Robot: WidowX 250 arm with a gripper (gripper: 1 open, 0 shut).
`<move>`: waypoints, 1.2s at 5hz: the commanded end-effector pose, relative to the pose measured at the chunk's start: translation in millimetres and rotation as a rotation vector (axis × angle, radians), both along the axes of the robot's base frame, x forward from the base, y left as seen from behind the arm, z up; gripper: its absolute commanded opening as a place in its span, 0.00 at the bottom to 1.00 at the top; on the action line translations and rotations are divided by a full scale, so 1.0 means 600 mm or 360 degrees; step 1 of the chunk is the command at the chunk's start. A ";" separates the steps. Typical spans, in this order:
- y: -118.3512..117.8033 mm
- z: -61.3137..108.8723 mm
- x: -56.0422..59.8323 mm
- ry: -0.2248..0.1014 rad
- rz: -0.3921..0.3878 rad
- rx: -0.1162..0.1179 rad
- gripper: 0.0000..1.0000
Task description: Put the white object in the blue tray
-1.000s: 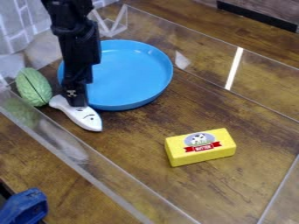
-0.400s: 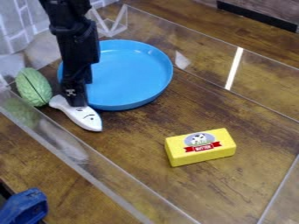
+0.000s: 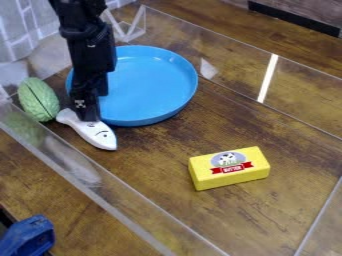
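So the whole thing comes down to how the white object (image 3: 90, 129) sits under the jaws. It's lying flat on the desk (image 3: 254, 110), right below the gripper (image 3: 84, 109), with the black tips parked just above its upper end, the one nearest the green ball (image 3: 38, 98). I can't tell if they're actually touching it or a hair above.

Long axis: it runs diagonally, from right under the jaws away toward the lower right, ending in the rounder end with the tiny dark marks. So most of its body is off to that side of the jaws, not centered between them. If I had to guess, a pinch here would catch it near one end, which could let it swing or tip once lifted.

Jaw state: honestly can't tell. The tips blur into one dark block from this angle, so wide or narrow is anybody's guess, and nothing looks lifted.

The blue tray (image 3: 171, 95) is just beside the jaws on the far right side, its rim almost touching the white thing. Short hop once it's gripped. The yellow box (image 3: 229, 167) is well off to the right, out of the way.
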State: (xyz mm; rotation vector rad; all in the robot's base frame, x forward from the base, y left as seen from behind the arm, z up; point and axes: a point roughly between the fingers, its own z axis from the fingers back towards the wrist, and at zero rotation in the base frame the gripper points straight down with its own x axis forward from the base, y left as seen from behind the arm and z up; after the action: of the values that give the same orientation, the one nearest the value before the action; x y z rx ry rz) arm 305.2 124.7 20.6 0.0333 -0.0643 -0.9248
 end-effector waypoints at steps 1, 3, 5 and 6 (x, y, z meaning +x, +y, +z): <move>0.041 -0.055 -0.015 0.0123 -0.0073 -0.0053 1.00; 0.031 -0.031 0.000 0.0106 -0.0054 -0.0067 1.00; 0.020 -0.019 -0.001 0.0089 -0.0092 -0.0081 1.00; 0.014 -0.013 -0.010 0.0081 -0.0140 -0.0087 1.00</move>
State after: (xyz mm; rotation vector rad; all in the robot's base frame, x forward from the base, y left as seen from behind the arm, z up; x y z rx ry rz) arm 306.1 137.7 17.0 -0.0204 -0.0580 -0.9955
